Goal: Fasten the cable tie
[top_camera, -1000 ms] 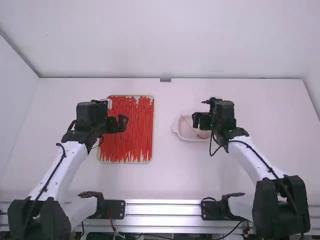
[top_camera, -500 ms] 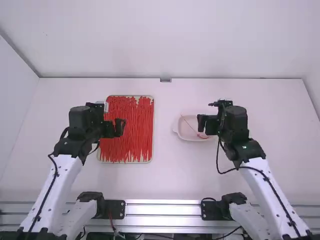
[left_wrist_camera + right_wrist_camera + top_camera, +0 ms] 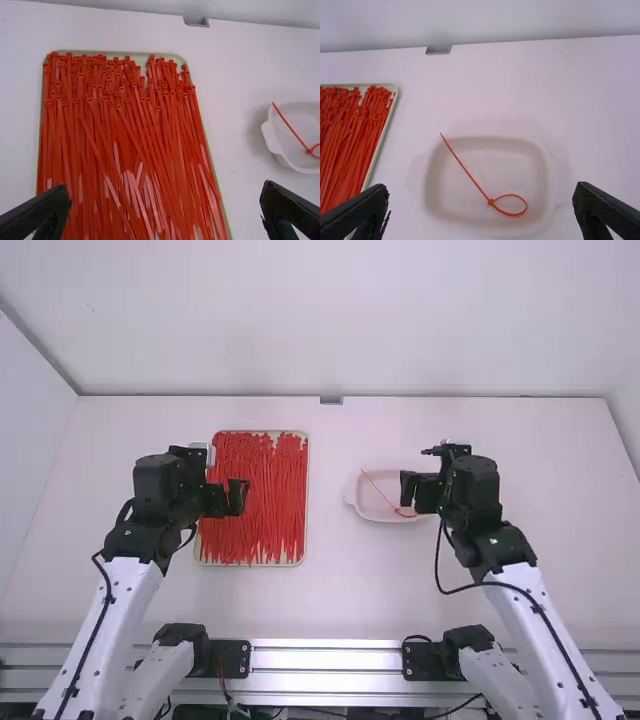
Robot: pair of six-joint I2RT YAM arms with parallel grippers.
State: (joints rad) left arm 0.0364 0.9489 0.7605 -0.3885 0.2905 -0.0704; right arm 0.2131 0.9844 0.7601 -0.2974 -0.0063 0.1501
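Across the white table [image 3: 330,575], left of centre, lies a pale tray [image 3: 305,490] heaped with loose red cable ties [image 3: 260,505]. Right of it, and apart from it, sits a white dish [image 3: 362,502]. Above the tray's left half hovers the left gripper [image 3: 237,495], its jaws spread wide and empty. Over the dish's right side hangs the right gripper [image 3: 412,490], its jaws likewise wide apart, gripping nothing. Inside the dish lies one fastened cable tie [image 3: 465,167], its end closed into a small loop.
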